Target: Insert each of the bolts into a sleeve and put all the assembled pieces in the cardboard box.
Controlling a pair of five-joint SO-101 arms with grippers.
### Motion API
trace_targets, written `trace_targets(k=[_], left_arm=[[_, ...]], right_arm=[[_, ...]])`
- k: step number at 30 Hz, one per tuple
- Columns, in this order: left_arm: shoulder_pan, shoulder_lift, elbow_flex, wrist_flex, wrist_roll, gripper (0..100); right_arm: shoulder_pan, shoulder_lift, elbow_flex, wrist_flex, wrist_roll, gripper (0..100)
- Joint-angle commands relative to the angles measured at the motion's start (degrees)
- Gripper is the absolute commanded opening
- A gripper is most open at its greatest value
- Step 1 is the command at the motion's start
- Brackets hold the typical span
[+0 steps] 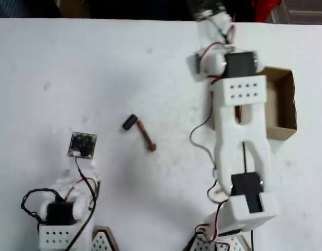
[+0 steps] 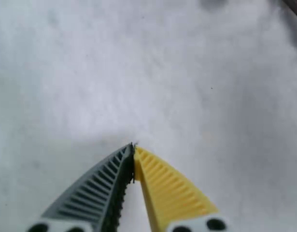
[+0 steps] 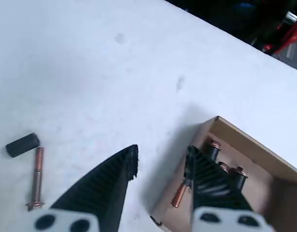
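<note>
While the right claw point(image 3: 162, 162) is held wide open above the desk point(image 1: 98, 63), close by the cardboard box point(image 3: 249, 145), a few bolt-in-sleeve pieces point(image 3: 213, 147) can be seen inside the box. One loose bolt point(image 1: 145, 137) and a black sleeve point(image 1: 130, 122) are lying just beside each other, well off from the box. Left claw point(image 2: 134, 150) is pinched shut, farther from the box.
</note>
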Motion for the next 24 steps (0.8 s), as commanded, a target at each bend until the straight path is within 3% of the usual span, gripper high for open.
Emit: trace_targets(k=[1, 5, 11, 24], left_arm=[[-1.54, -0.22, -0.09, -1.58, -0.79, 2], [-6.29, -0.22, -0.09, -1.58, -0.79, 2], [-7.25, -0.22, -0.09, -1.58, -0.62, 2], [-12.44, -0.22, -0.09, -1.58, -0.44, 2]], right_arm=[[-5.85, -3.74, -2.55, 1.71, 0.18, 13.4], [-11.30, -3.74, -2.46, 3.65, 0.18, 13.4], [-16.48, -3.74, 1.85, 1.98, 0.53, 13.4], [-23.96, -3.74, 29.63, -22.29, 0.44, 13.4]])
